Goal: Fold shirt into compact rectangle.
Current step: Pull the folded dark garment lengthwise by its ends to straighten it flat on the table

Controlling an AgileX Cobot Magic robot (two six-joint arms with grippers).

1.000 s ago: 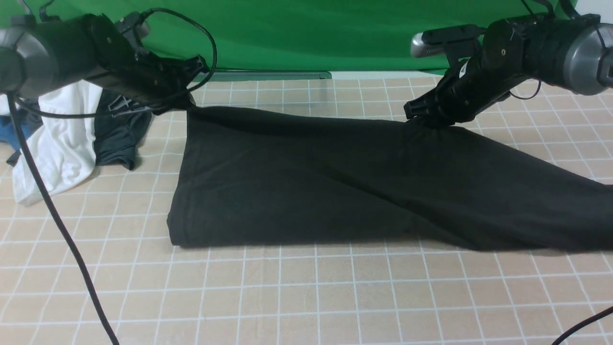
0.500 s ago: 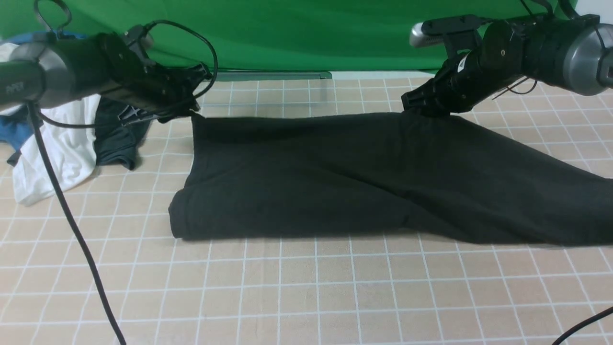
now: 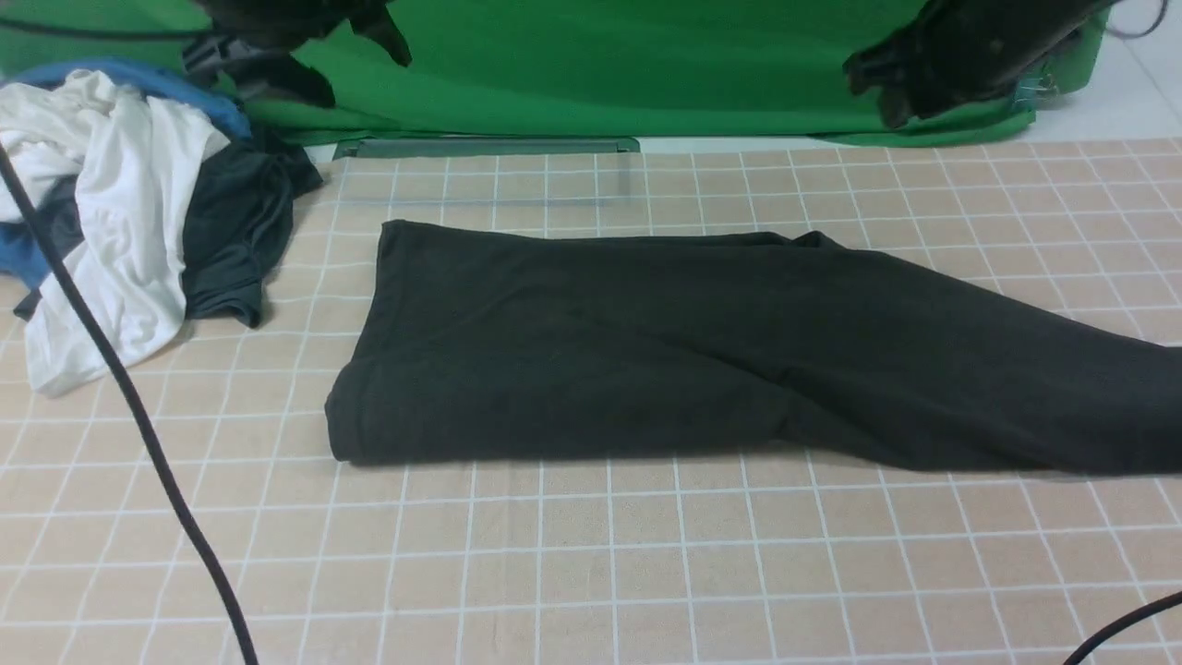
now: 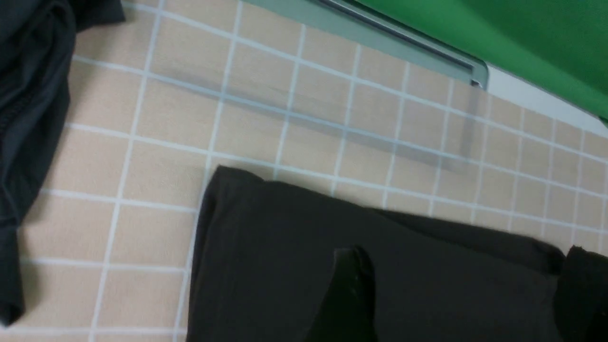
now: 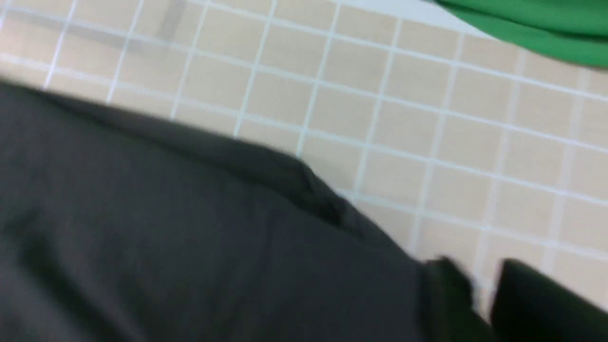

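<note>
A: Left gripper (image 3: 362, 76), quick

B: Up high at 11 o'clock of the shirt (image 3: 646, 342), against the green backdrop (image 3: 600, 65). Fingers (image 4: 349, 285) are spread wide in the wrist view, nothing between them, touching nothing

A: Right gripper (image 3: 873, 92)?

B: Up at 1 o'clock of the shirt, clear of the cloth. The wrist view is blurred, but the fingers (image 5: 449, 294) sit close with a thin strip of tile showing between them, so barely parted and empty

A: Shirt location?

B: Flat on the tiled table (image 3: 591, 573), mid-scene, doubled over into a long black band with a rounded fold along the near edge. Blunt end at 9 o'clock, narrower end running toward 3 o'clock past the frame edge

A: Anything else?

B: Clothes pile at 10 o'clock of the shirt: white garment (image 3: 120, 212), dark grey garment (image 3: 231, 231), a bit of blue. Near the shirt, not touching it
</note>
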